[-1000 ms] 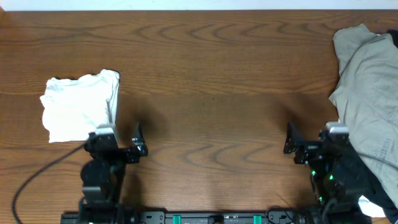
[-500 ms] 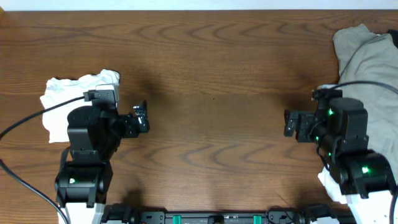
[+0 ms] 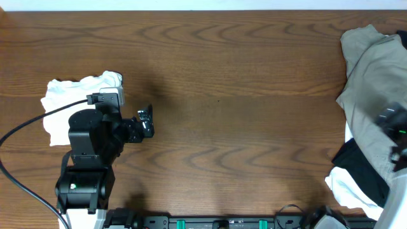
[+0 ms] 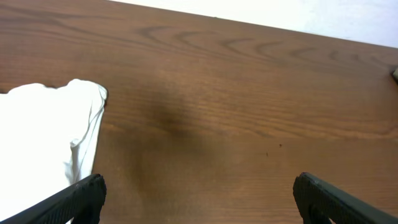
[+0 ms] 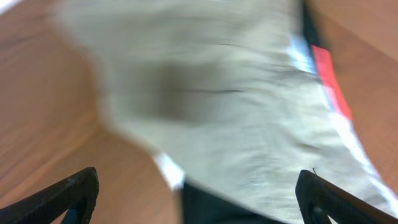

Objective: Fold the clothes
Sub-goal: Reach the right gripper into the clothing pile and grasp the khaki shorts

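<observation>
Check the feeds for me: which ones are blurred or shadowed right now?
Right wrist: badly smeared, the khaki shorts show no crisp edges. Overhead: sharp, except the right arm blurred at the frame edge. Left wrist: sharp, with a soft dark shadow on the table beside the white garment.

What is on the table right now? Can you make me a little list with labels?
table: brown wood
shorts: khaki, crumpled at the right edge, not folded yet
white garment: folded, on the left side
black garment: peeking out from under the shorts, white trim showing
left gripper: open, holding nothing, next to the white garment
right gripper: open, holding nothing, above the shorts
</observation>
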